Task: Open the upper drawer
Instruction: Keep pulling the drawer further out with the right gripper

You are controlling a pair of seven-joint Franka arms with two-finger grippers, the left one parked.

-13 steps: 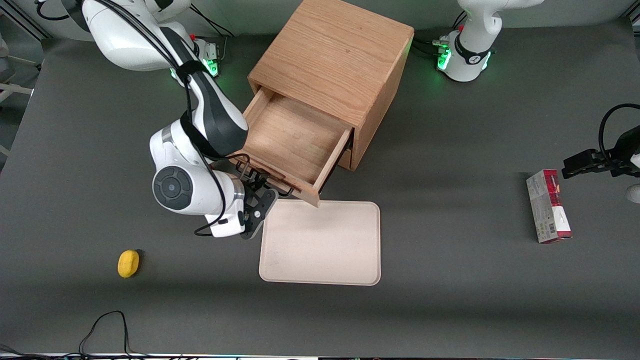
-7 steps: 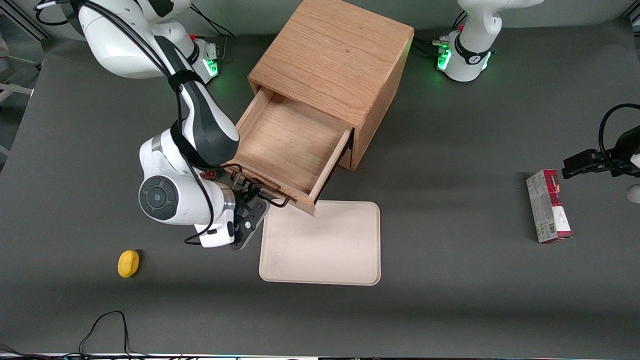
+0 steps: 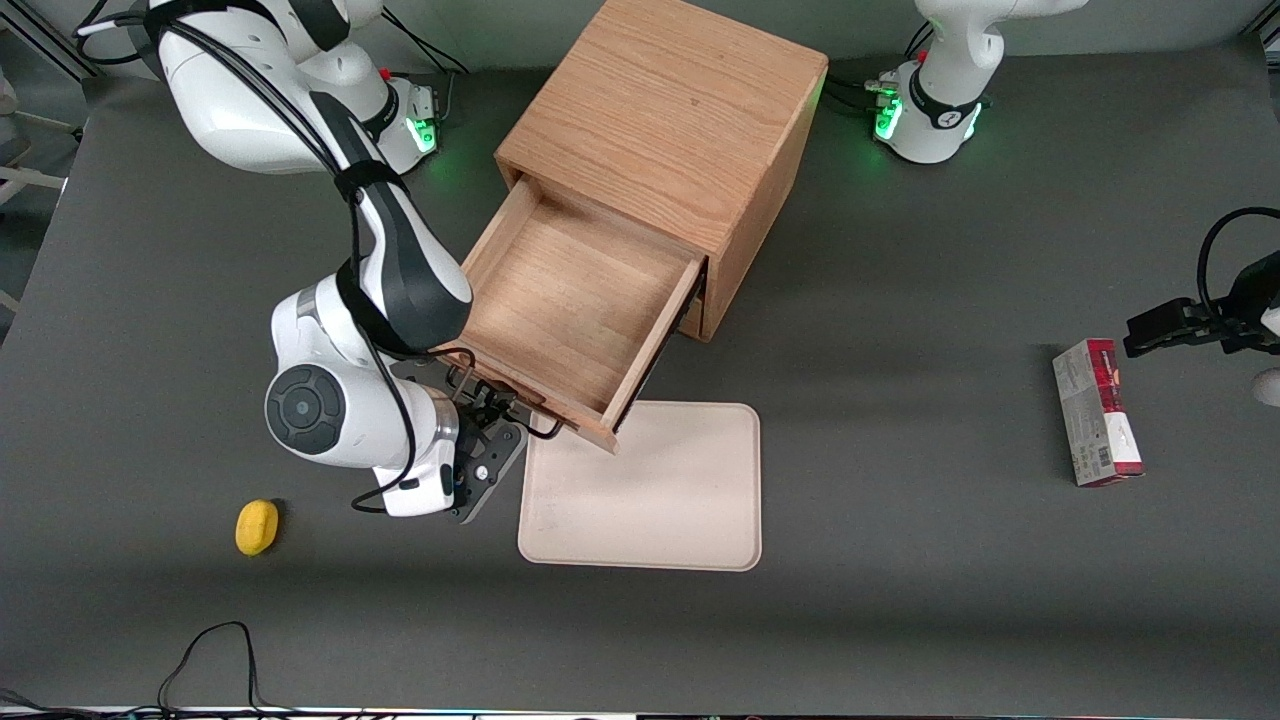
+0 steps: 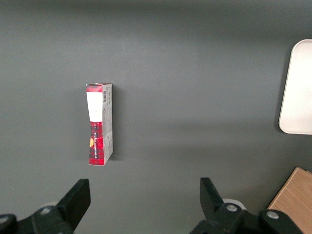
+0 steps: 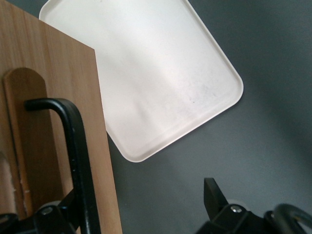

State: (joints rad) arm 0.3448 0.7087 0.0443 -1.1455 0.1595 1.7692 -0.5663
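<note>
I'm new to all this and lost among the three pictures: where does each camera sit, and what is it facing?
Front view: high above the table, facing both arms; shows the pulled-out upper drawer, tray and the gripper at the handle.
Right wrist view: on the working arm, close to the handle; gripper fingers show.
Left wrist view: on the parked arm, looking down at a red box.
All three views show the tray.

Upper drawer (image 3: pixel 575 300) pulled out, oak tray bare inside.
</note>
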